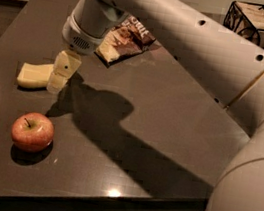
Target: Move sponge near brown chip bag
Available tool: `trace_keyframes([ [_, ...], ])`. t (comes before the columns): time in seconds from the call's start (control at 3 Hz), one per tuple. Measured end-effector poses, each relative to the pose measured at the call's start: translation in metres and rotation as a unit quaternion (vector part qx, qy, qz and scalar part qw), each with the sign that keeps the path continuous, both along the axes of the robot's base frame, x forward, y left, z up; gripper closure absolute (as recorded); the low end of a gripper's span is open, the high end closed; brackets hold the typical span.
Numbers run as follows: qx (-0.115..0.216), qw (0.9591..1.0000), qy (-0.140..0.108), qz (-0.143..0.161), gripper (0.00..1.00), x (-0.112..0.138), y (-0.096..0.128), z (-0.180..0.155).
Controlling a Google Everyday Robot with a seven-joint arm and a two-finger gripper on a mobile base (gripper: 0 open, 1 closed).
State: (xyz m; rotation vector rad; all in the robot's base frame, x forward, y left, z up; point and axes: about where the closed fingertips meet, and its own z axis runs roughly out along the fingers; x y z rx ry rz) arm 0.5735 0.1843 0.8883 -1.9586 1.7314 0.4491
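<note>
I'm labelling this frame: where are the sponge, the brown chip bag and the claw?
sponge (33, 76), camera view, middle of its top face.
brown chip bag (128, 41), camera view, middle of its visible front.
claw (57, 83), camera view, its tip, by the sponge's right end.

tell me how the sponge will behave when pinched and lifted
The sponge looks like soft foam, so it will probably squash under a pinch. It lies flat and thin, so it likely weighs little and won't roll. The end effector hangs at one end of it.
</note>
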Motion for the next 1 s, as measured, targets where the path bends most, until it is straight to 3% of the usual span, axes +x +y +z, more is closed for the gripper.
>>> trace_keyframes([
  [0.67,-0.033,0.9989,0.009,0.03,0.0,-0.001,0.036,-0.038],
  [1.0,-0.045,0.9979,0.015,0.044,0.18,-0.002,0.046,-0.049],
])
